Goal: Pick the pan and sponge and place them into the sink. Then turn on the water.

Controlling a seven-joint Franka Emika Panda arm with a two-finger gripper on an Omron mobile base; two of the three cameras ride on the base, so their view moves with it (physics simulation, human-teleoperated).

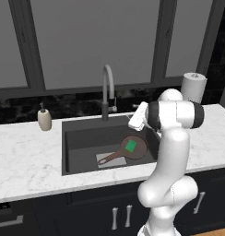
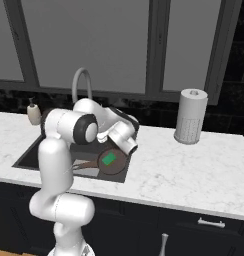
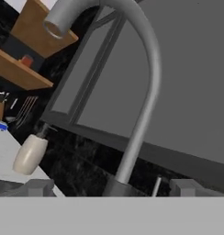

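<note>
Left base view: sponge [image 1: 130,146] lies in pan [image 1: 133,147], inside sink [image 1: 82,133].

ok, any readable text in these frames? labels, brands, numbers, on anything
None readable.
Soap dispenser: plain beige, no label.
Paper towel roll: plain, unmarked.
Faucet: bare grey metal, no brand.
Pan and sponge in the sink: no markings.
Shelf items at the hand view's left edge: too small and blurred to read.
</note>
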